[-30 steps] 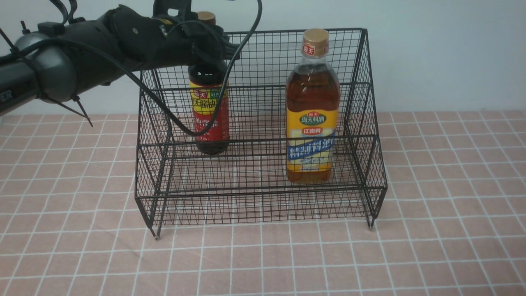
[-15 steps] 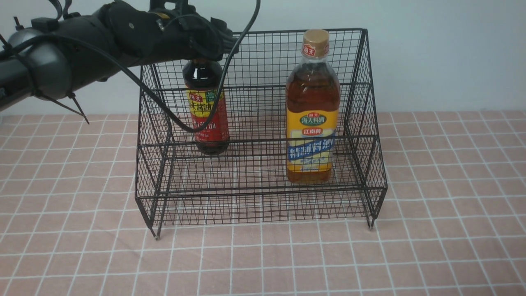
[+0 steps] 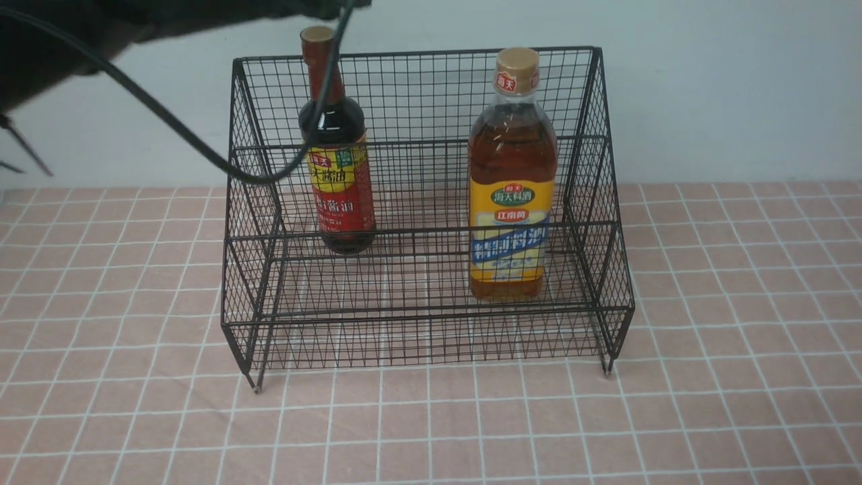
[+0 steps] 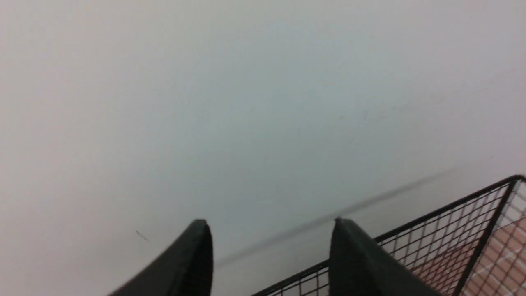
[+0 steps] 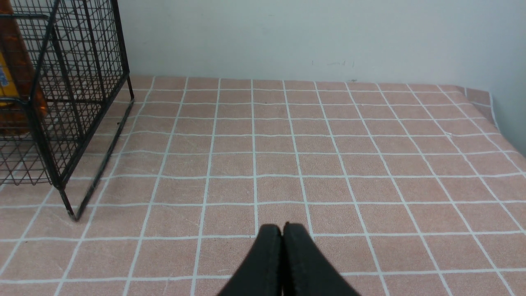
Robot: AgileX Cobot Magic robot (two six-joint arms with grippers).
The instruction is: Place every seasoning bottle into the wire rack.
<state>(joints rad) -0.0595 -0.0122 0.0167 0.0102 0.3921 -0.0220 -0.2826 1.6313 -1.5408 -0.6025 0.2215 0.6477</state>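
Both bottles upright in the wire rack [image 3: 424, 202]; L arm up & away, R idle.

Front view: soy-sauce bottle [image 3: 337, 168] on rack's upper rear step, left side; amber bottle [image 3: 513, 188] on lower step, right side, well apart. Neither pincer seen here, only L arm's dark blur + cable at top left. L wrist view adds: left pincer [image 4: 271, 242] w/ fingers apart, nothing between, facing wall above rack's top rim. R wrist view adds: right pincer [image 5: 282, 234] fingers pressed together, empty, over pink tiled worktop [image 5: 328, 164] beside rack's right end. Vs 1 s ago: L pincer was at soy bottle's neck, now clear above; bottle's red neck & cap exposed.
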